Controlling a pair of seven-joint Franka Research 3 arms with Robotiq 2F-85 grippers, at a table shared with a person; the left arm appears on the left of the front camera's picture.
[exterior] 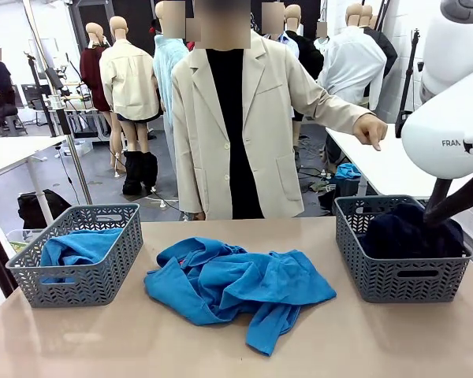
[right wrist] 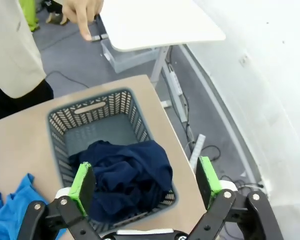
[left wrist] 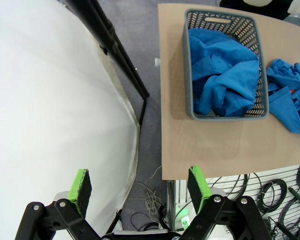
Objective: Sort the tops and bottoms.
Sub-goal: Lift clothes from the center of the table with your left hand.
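Now my left gripper (left wrist: 138, 175) and right gripper (right wrist: 145, 170) both gape empty; the blue tops (right wrist: 2, 205) lie at eight o'clock, seemingly nearer the right one.

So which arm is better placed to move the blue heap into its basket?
Probably left: the left gripper, open, hangs off the table beside the basket holding blue tops, where the heap belongs. The right gripper is above the other basket with navy bottoms.

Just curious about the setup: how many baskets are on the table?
2: the left basket holds blue clothes, the right basket holds dark clothes. None seems hidden.
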